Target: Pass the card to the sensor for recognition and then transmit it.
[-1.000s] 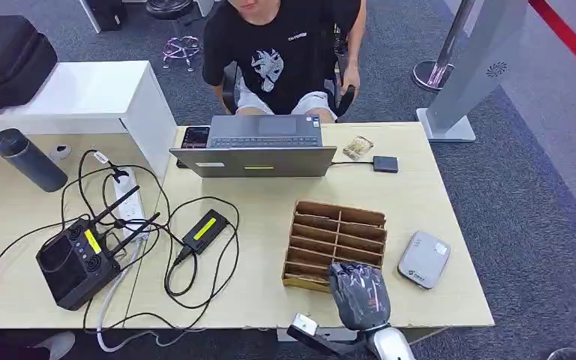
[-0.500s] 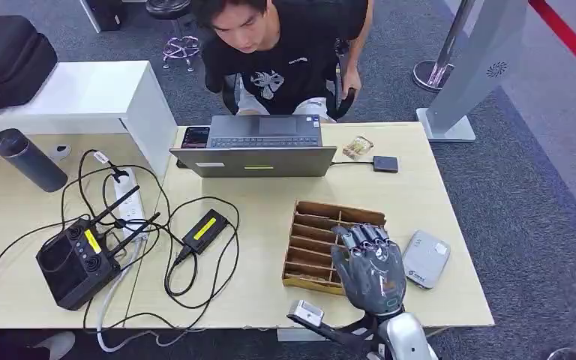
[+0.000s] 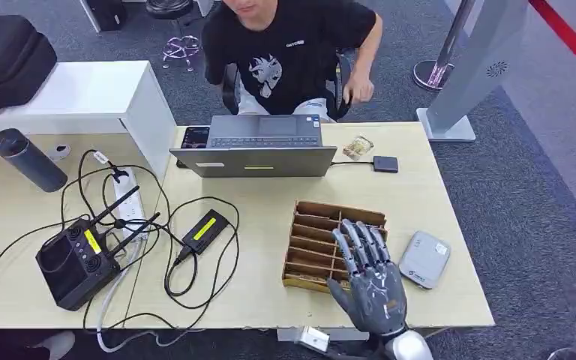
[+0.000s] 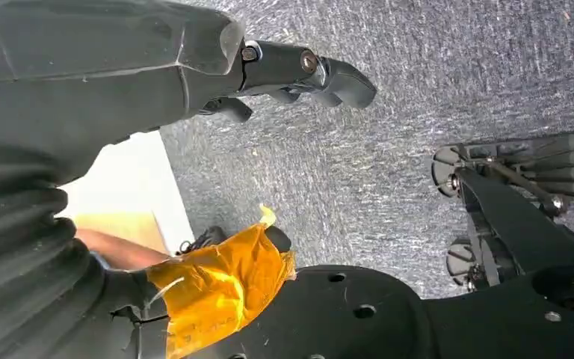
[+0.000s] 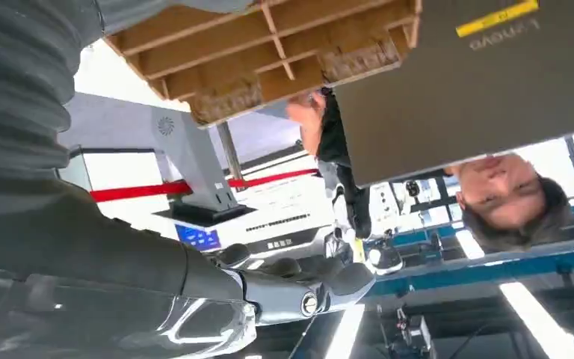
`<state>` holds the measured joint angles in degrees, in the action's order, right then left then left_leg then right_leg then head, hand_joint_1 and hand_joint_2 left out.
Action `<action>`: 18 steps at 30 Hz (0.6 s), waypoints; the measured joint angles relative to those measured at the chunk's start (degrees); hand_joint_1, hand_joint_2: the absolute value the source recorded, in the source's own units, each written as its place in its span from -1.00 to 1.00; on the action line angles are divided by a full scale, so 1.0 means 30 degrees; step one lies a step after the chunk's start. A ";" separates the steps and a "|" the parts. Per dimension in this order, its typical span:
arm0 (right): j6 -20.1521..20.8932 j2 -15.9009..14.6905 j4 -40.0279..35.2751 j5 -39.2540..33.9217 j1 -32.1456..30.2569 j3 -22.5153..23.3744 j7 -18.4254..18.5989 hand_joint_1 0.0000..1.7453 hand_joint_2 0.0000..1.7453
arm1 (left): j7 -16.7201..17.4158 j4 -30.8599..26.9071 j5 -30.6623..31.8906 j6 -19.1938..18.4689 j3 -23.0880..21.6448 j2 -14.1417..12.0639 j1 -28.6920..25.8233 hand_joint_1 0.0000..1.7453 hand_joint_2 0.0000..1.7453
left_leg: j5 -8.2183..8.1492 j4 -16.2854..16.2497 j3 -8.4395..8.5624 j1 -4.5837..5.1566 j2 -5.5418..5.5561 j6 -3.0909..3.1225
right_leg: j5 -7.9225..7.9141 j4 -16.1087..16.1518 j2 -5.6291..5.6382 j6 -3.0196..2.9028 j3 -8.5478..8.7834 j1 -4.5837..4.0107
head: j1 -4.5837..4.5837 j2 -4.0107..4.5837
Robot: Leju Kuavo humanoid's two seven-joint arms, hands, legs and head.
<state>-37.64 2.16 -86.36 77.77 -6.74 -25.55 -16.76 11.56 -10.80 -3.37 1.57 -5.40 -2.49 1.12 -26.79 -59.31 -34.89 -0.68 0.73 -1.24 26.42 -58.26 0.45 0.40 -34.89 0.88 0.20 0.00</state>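
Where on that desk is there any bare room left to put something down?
Bare wood lies between the laptop and the wooden organizer, and along the desk's far right edge past the grey sensor. The left is crowded with cables and a controller.

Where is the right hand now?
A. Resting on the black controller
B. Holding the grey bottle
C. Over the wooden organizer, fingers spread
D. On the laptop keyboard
C: in the head view the right hand is over the near right part of the wooden organizer, fingers spread and holding nothing.
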 joint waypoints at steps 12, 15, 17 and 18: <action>-0.0597 -0.0859 0.0977 0.0109 -0.0646 0.0000 0.0518 -1.00 1.00 | 0.0146 0.0000 -0.0109 0.0044 0.0000 0.0007 -0.0001 -1.00 1.00 | -0.0014 0.0000 0.0002 0.0003 -0.0003 0.0019 | 0.0011 0.0000 0.0002 0.0009 0.0003 0.0001 | 0.0007 0.0000; -0.0604 -0.0881 0.1436 -0.0117 -0.0641 0.0000 0.0269 -1.00 1.00 | 0.0153 0.0000 -0.0109 0.0044 0.0000 0.0015 0.0001 -1.00 1.00 | -0.0014 0.0000 0.0002 0.0002 -0.0002 0.0019 | 0.0012 0.0000 0.0002 0.0009 0.0003 0.0001 | 0.0007 0.0000; -0.0597 -0.0881 0.1859 0.0052 -0.0629 -0.0015 0.0175 -1.00 1.00 | 0.0153 0.0000 -0.0109 0.0044 0.0000 0.0029 0.0001 -1.00 1.00 | -0.0014 0.0000 0.0001 0.0002 -0.0002 0.0019 | 0.0012 0.0000 0.0002 0.0009 0.0004 0.0001 | 0.0000 0.0000; -0.0597 -0.0881 0.2077 0.0248 -0.0627 -0.0015 0.0153 -1.00 1.00 | 0.0153 0.0000 -0.0109 0.0044 0.0000 0.0044 0.0001 -1.00 1.00 | -0.0014 0.0000 0.0000 0.0002 -0.0002 0.0019 | 0.0013 0.0000 0.0002 0.0009 0.0004 0.0001 | 0.0000 0.0000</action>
<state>-39.43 -0.48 -80.13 78.51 -8.62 -25.59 -16.31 12.02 -10.80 -3.69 1.70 -5.40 -2.36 1.12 -26.84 -59.31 -34.89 -0.67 0.72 -1.18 26.46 -58.27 0.45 0.43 -34.88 0.88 0.20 0.00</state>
